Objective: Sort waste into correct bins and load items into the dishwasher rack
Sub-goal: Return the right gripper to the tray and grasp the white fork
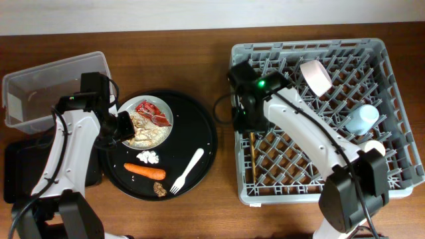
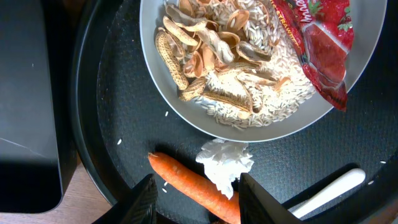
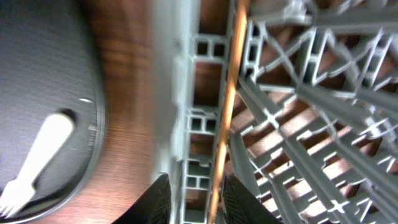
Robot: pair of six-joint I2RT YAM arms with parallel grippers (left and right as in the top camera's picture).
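The white plate (image 1: 170, 119) on the round black tray holds beige scraps (image 1: 146, 131) and the red wrapper (image 1: 154, 113). The tissue wad (image 1: 148, 157), carrot (image 1: 145, 171), brown lump (image 1: 160, 189) and fork (image 1: 188, 170) lie on the tray. My left gripper (image 1: 123, 126) is open and empty at the plate's left edge. In the left wrist view its fingers (image 2: 196, 199) frame the carrot (image 2: 186, 177) and tissue (image 2: 227, 162). My right gripper (image 1: 242, 123) hangs open over the grey rack's (image 1: 319, 192) left wall. Its fingers (image 3: 193, 199) straddle the wall and the chopsticks (image 3: 227, 106), which lie in the rack (image 1: 253, 166).
The clear tub (image 1: 53, 86) stands at the back left, with the flat black tray (image 1: 20, 169) in front of it. The round black tray (image 1: 199, 133) sits between them and the rack. A white bowl (image 1: 317, 76), light-blue cup (image 1: 362, 119) and white cup (image 1: 374, 147) sit in the rack.
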